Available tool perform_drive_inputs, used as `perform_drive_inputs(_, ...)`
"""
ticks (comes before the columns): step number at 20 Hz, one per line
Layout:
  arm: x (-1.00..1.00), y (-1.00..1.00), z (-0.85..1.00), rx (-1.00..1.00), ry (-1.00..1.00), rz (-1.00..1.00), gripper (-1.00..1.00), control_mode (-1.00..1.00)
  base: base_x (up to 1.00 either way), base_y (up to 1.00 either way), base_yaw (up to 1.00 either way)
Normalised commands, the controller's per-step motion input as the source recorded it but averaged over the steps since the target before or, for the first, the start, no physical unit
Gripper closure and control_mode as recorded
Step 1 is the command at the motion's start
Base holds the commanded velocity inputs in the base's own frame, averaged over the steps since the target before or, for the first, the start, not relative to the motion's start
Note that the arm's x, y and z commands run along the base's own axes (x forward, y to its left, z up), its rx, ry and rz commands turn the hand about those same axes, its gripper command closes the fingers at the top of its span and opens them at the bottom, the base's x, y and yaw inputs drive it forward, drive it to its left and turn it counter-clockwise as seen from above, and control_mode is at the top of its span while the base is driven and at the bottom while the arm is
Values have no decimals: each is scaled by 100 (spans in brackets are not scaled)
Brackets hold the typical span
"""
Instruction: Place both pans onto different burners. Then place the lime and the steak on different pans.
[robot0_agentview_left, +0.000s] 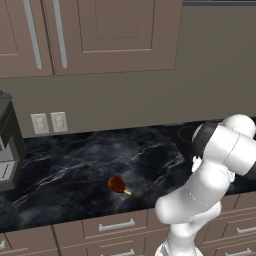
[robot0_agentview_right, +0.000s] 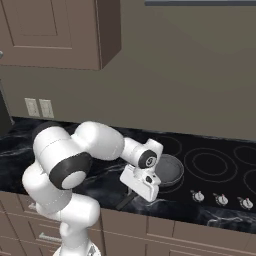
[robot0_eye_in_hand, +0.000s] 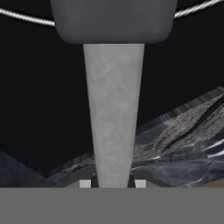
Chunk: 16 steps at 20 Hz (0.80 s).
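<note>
Hand view is showing us our hand (robot0_eye_in_hand: 112, 183) clamping on the long grey handle of the silvery pan (robot0_eye_in_hand: 113, 109), the handle running between the fingertips. Right base view is showing that pan (robot0_agentview_right: 169, 169) sitting on the black cooktop (robot0_agentview_right: 235, 172), over a burner ring near its left edge. We are seeing the steak (robot0_agentview_left: 118, 185) lying alone on the dark marble tabletop (robot0_agentview_left: 75, 165), well apart from us.

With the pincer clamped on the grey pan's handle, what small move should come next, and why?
Probably release and lift clear. The pincer is shut on the long grey handle of the silvery-grey metal frying pan, which already seems to sit over a grey ring burner on the glossy black cooktop. The reddish-brown steak waits on the counter.
</note>
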Motion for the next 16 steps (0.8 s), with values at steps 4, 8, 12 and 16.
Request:
perform_drive_inputs(4,0,0,-2,2,6,0,-100,-100,0,0,0)
perform_drive_inputs(8,0,0,0,0,1,0,-100,-100,0,0,0)
perform_drive_inputs(12,-16,0,28,0,-3,0,-100,-100,0,0,0)
perform_drive_inputs(16,-33,11,55,1,-9,4,-100,-100,0,0,0)
